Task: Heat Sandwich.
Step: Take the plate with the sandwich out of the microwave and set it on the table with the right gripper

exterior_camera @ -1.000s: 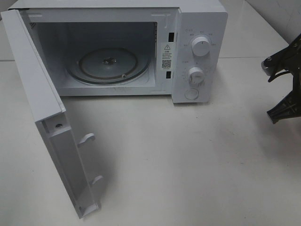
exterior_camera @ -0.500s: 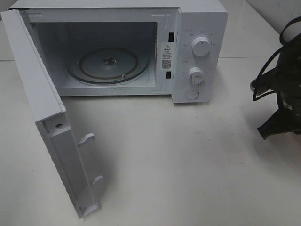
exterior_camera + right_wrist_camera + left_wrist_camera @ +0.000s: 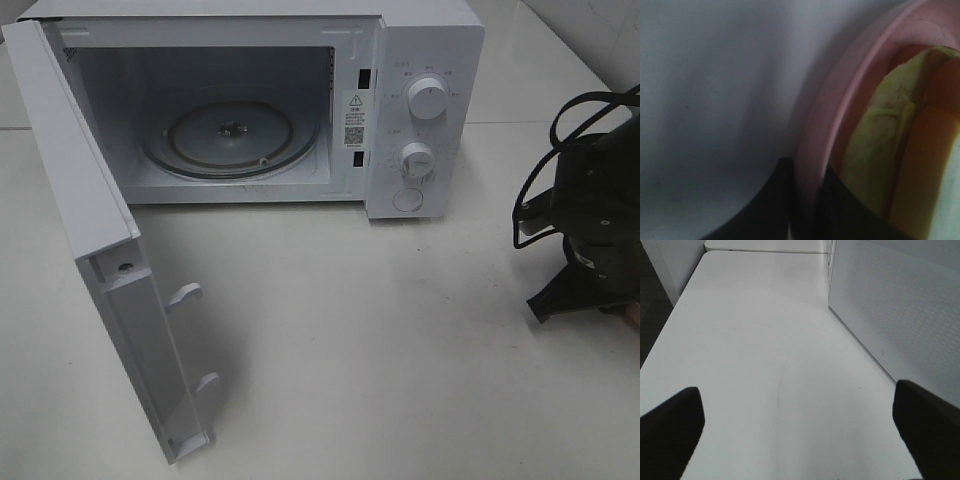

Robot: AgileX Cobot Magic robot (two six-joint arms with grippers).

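Here, the exterior high view shows a white microwave (image 3: 300, 100) across the upper part of the frame on a white table (image 3: 400, 350). Its door (image 3: 110, 270) is swung fully open toward the lower left, exposing the cavity and the glass turntable (image 3: 230, 138) at its centre. Two round knobs (image 3: 428, 100) and a round button sit one above another on the control panel, right of the cavity. At the right edge of the frame, the right arm (image 3: 590, 215) enters as a dark mass with looped black cables; its gripper is not distinguishable in this view.

In the left wrist view, the left gripper (image 3: 800, 425) stands wide apart and holds nothing, its two dark fingertips (image 3: 670, 430) occupying the lower left and lower right corners. Bare table lies between them, and the perforated outer face of the microwave door fills the upper right.

In the right wrist view, the right gripper (image 3: 802, 200) is clamped on the rim of a pink plate (image 3: 832, 110), one dark finger on either side of the rim at the lower centre. The sandwich (image 3: 900, 145) lies on the plate at the right of the frame, showing a pale yellow-green layer and an orange-tan band, blurred by closeness.
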